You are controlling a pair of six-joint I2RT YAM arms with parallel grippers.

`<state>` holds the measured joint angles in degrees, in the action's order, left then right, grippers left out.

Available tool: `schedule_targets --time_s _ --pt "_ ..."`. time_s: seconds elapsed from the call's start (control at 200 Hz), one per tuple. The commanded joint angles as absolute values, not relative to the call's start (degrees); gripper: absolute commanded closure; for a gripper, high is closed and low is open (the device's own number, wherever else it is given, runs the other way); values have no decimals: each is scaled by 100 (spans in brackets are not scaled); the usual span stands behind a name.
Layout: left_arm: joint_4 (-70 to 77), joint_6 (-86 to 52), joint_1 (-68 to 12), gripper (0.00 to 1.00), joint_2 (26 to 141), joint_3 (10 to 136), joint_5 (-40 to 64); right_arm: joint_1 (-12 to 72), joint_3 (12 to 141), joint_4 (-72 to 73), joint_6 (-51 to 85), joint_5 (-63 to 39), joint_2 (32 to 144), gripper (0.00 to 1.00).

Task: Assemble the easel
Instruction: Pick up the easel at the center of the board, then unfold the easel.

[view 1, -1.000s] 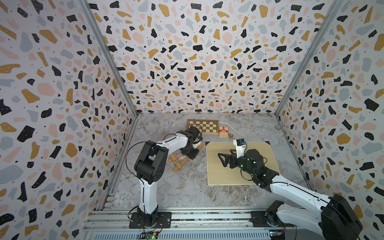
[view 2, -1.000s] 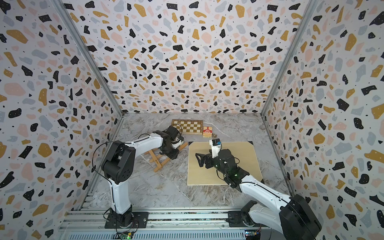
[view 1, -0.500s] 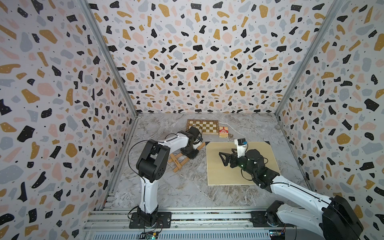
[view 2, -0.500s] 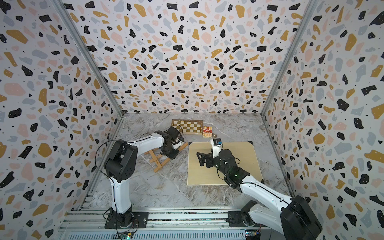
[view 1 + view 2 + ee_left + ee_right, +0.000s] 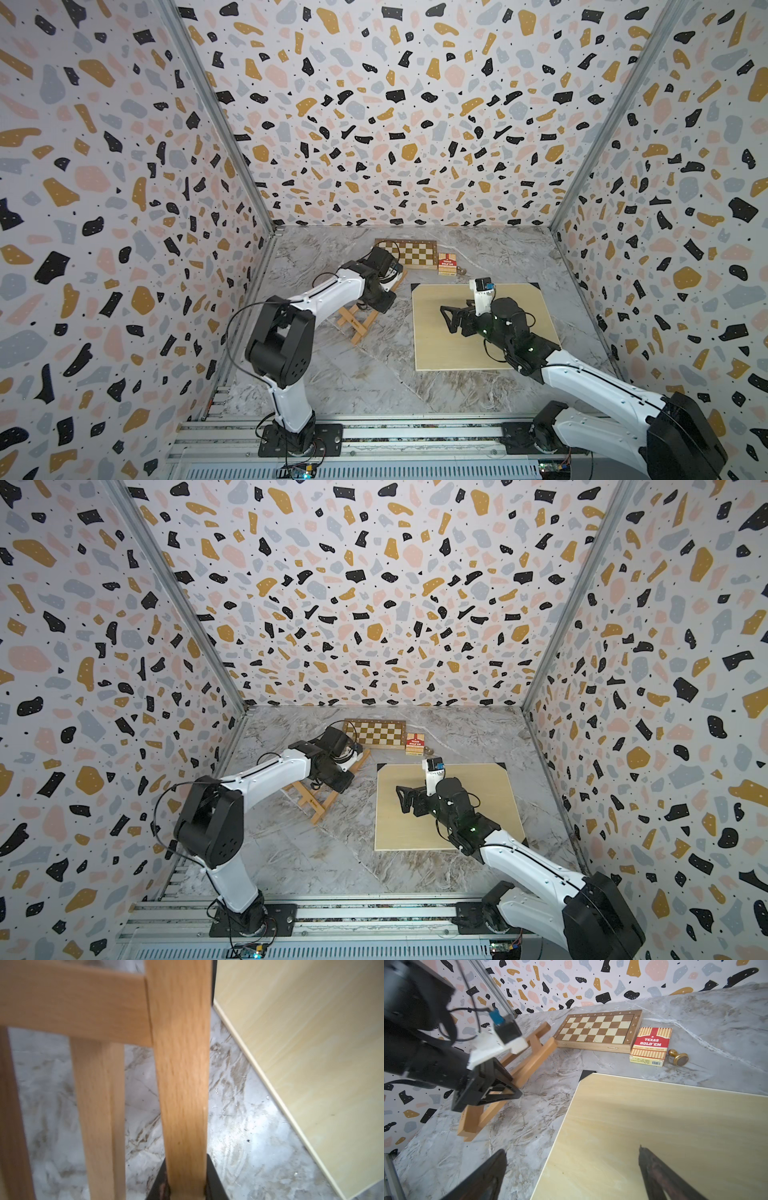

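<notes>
Easel [image 5: 358, 323] is tilted, its gripped side raised off the marble table [image 5: 332, 374], left of the pale board [image 5: 432, 353], nearer than the chessboard [image 5: 411, 254]. Left gripper [image 5: 186, 1184] has just clamped onto one leg slat: grasp made, lifting has begun. Right gripper [image 5: 572, 1150] spread wide, empty, above the board's left edge.

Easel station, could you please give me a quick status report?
Left gripper shut on one slat of the easel. Right gripper open above the pale board. It is tilted, one side raised, not yet standing. Chessboard near its top end.
</notes>
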<state>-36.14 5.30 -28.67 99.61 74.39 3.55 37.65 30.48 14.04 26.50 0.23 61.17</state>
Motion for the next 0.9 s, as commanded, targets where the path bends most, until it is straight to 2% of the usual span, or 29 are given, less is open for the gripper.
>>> schedule_targets --time_s 0.0,0.225,0.335,0.511,0.896 --pt "-3176 154 -2874 100 9191 7250 593 3818 3458 1194 2573 -90 6203 0" --pt "-2851 -766 -2872 100 7891 6891 1675 4130 3544 1869 2394 -188 6411 0" --pt "-2276 -1289 -2874 100 7312 6566 2608 4216 3489 2411 2302 -366 6468 0" --pt "-1348 -1872 -2874 100 6509 6050 3522 4591 3529 2903 1965 -548 6655 0" --pt "-503 -2678 -2874 100 6017 5803 3883 5206 3361 4041 1890 -872 7050 0"
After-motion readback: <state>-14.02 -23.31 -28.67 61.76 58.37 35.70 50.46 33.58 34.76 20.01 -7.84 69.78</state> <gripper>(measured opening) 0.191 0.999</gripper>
